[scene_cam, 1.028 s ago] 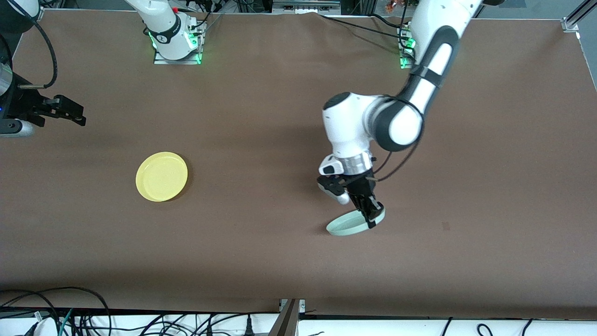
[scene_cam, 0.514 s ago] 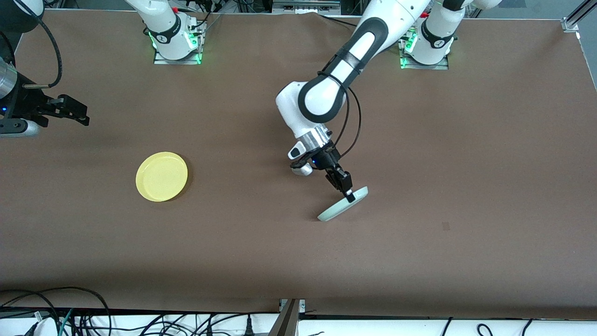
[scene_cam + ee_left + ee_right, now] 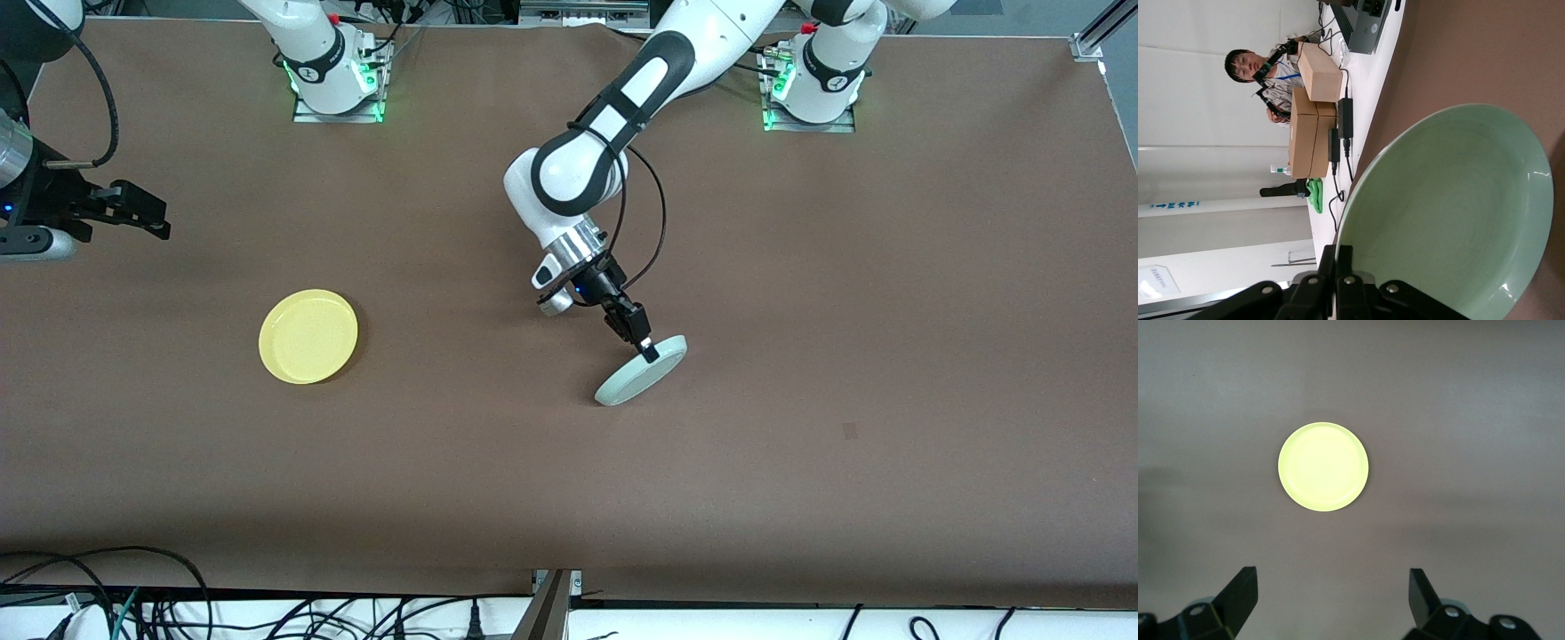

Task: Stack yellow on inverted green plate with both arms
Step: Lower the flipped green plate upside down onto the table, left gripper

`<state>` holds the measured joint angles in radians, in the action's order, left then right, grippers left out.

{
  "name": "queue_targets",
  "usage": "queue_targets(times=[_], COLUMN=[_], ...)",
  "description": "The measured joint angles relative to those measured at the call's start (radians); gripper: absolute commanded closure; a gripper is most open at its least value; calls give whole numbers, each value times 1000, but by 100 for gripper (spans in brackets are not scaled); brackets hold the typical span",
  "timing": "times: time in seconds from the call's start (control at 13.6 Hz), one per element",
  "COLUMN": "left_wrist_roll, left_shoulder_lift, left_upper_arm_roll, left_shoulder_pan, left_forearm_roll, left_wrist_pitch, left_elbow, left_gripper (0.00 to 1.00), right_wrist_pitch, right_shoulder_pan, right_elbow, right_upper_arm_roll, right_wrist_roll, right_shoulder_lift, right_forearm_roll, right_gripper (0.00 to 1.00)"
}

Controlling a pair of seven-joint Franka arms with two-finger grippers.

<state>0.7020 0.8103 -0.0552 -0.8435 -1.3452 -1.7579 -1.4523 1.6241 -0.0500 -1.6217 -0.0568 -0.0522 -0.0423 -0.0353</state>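
The pale green plate [image 3: 640,370] is held tilted on edge above the middle of the brown table [image 3: 800,267]. My left gripper [image 3: 648,350] is shut on its rim. In the left wrist view the plate's [image 3: 1451,213] hollow side fills the view, and my left gripper [image 3: 1336,257] pinches its rim. The yellow plate [image 3: 308,336] lies rim up on the table toward the right arm's end; it also shows in the right wrist view [image 3: 1323,466]. My right gripper [image 3: 142,218] is open and empty, high over the table's edge at the right arm's end, and its fingertips [image 3: 1245,583] stand wide apart.
Cables lie along the table's edge nearest the front camera [image 3: 267,613]. In the left wrist view a person [image 3: 1255,67] sits next to cardboard boxes [image 3: 1313,127] off the table.
My left gripper has lowered the green plate slightly and carried it toward the robot bases and the right arm's end, tipping it steeper on edge. The right arm has barely moved.
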Motion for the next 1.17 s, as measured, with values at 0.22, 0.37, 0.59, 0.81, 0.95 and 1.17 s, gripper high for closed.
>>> queue_targets(times=[0.22,0.37,0.59,0.81,0.95,1.17], left_wrist_roll=[55,99,120,154,189,242], left_shoulder_lift=[13,22,27,37,65,127], left_upper_arm_roll=[-1,-3,-28,-68,-97,-126], left_shoulder_pan=[-31,-54,-70,-73,-72,-71], left_forearm_roll=[-2,-3,-3,0,42,123], left_wrist_pitch=[48,76,103,110,72,41], left_elbow=[2,4,4,12,36,113], left_gripper=[100,100,94,80,68,14], right_wrist_pitch=[0,0,0,0,0,0], right_shoulder_pan=[0,0,0,0,0,0], right_elbow=[0,0,0,0,0,0], right_upper_arm_roll=[0,0,0,0,0,0], right_wrist_roll=[0,0,0,0,0,0], right_shoulder_lift=[0,0,0,0,0,0], right_forearm_roll=[0,0,0,0,0,0], right_gripper=[0,0,0,0,0,0])
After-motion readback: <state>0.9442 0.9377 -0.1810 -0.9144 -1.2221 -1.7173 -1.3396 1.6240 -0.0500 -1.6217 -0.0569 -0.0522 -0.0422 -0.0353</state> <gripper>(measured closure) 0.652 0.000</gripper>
